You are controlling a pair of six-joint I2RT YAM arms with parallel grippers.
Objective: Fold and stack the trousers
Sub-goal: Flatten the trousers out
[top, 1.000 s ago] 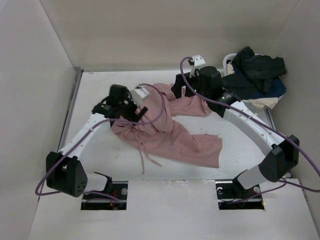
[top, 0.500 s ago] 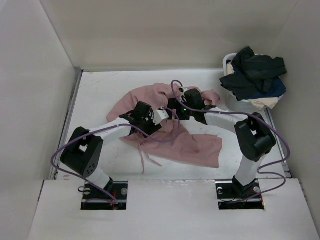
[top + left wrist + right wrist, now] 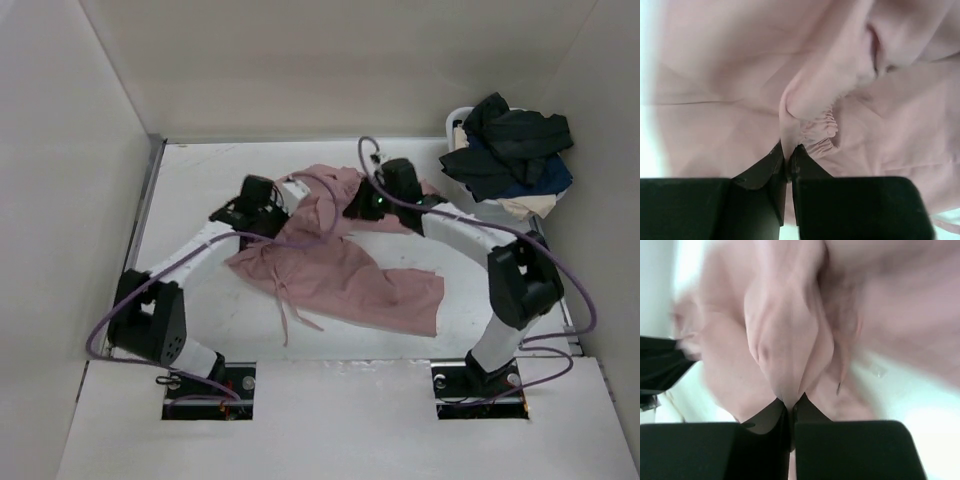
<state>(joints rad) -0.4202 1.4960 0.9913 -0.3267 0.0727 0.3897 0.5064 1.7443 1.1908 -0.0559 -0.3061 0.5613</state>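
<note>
**Subject.** The trousers (image 3: 372,285) lie crumpled at the middle of the table (image 3: 200,180). They are dusty-pink soft cloth, creased throughout and not folded flat. One leg spreads toward the table's near right and ends in a straight hem. The rest is bunched toward the far side of the table. A thin drawstring (image 3: 285,322) of the same colour trails from the bunch toward the table's near edge.

**Grippers.** The left gripper (image 3: 788,154) has its jaws pressed together on a thin upright fold of the pink cloth, just beside a short run of gathered elastic (image 3: 821,132). The right gripper (image 3: 791,407) is likewise clamped, pinching a raised ridge of the same cloth. Both grips sit on the far part of the bunch, the left one toward the table's left, the right one toward its right.

**Obscured.**
- In the overhead view, wrists and purple cables cover both sets of fingertips.
- The second leg cannot be traced within the bunch.
- The right wrist view is blurred, and a dark shape at its left edge cannot be identified.
- Only a small part of the waist shows.

**Surroundings.** At the table's far right corner stands a white basket (image 3: 455,122), heaped with dark garments (image 3: 512,140). A cream cloth (image 3: 527,207) shows beneath them.
</note>
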